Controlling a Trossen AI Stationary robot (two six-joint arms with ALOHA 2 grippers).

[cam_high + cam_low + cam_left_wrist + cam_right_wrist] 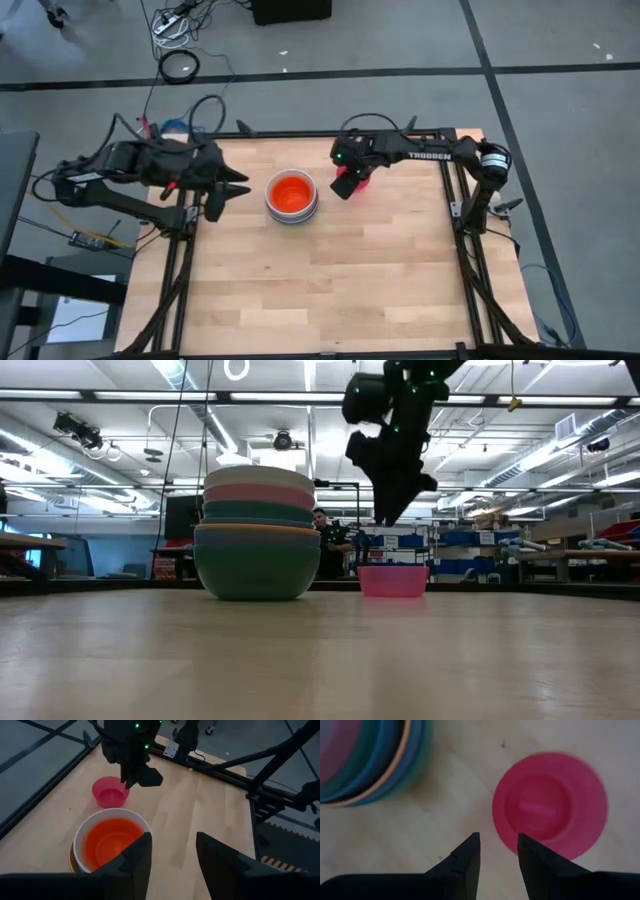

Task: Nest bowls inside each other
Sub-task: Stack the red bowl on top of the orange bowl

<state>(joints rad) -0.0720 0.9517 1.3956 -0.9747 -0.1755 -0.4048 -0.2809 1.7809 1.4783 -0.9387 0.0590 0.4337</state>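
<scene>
A stack of nested bowls (291, 196) stands on the table at the far middle. Its top bowl is white (82, 832), and a small red-orange bowl (110, 842) sits inside that. In the low view the stack (258, 535) shows white, pink, teal, orange and green rims. A small magenta bowl (550, 805) rests upright on the table, to the right of the stack. My right gripper (497, 845) hangs open above the magenta bowl's (392, 580) near-left rim, pointing down, clear of it. My left gripper (172, 840) is open and raised at the table's left edge, left of the stack.
Black frame rails (455, 200) run along the table's left, right and far edges. The bare wooden tabletop (330, 290) takes up the near half. Beyond the table, in the low view, a person (330, 540) sits in the room.
</scene>
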